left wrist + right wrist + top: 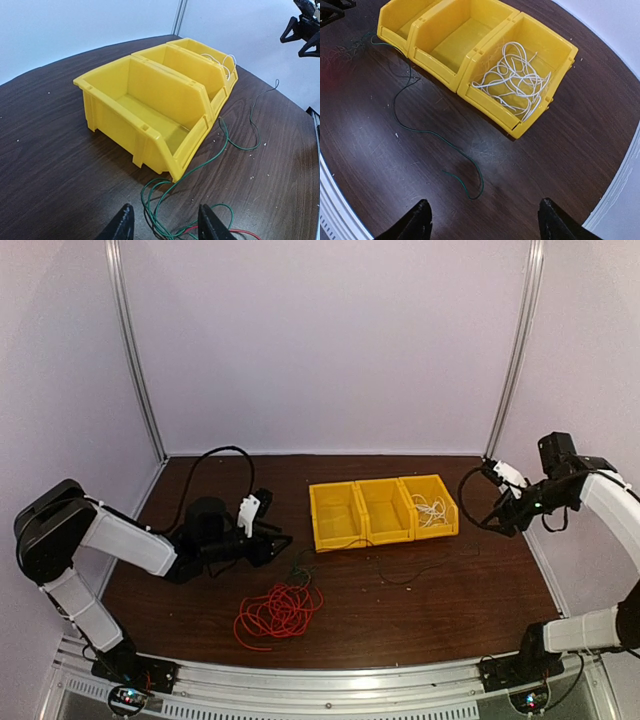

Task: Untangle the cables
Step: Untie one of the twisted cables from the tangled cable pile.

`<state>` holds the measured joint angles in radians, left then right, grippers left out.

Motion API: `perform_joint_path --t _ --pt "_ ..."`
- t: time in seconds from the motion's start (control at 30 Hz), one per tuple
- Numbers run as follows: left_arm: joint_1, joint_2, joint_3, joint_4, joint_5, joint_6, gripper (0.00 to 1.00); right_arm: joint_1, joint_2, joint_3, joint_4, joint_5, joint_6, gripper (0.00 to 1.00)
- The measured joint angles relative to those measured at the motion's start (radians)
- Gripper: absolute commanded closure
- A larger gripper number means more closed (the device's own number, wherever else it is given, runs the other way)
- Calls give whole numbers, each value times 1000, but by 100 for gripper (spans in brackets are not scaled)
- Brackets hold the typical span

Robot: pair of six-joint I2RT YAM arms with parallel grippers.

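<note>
White cable (512, 75) lies coiled in the rightmost yellow bin (560, 47), ahead of the right gripper (485, 222), whose jaws stand wide and empty. Green cable (481, 176) trails from that bin's front to loops under the left gripper (167, 225), which is part-open and grasps nothing. Red cable (278, 610) is heaped just beside it. The left fingers are cut off by the frame edge.

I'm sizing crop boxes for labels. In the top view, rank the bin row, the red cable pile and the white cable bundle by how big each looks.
1. Bin row
2. Red cable pile
3. White cable bundle
</note>
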<state>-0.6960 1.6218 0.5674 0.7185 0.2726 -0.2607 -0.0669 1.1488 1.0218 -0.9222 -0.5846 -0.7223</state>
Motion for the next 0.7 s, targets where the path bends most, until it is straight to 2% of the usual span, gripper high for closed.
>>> perform_joint_path --t 0.1,0.27,0.37,0.47,0.7 --pt "0 39 23 7 15 -3 56 61 12 55 23 -2 -11 33" --pt "0 88 49 7 39 -27 56 313 133 91 131 45 -13 49" --pt "0 99 57 -10 47 -39 55 435 283 126 164 95 -18 52" --pt "0 100 64 -24 46 -59 56 517 459 231 195 131 -16 53" --pt "0 47 28 -21 20 -127 56 627 711 499 225 179 -42 54"
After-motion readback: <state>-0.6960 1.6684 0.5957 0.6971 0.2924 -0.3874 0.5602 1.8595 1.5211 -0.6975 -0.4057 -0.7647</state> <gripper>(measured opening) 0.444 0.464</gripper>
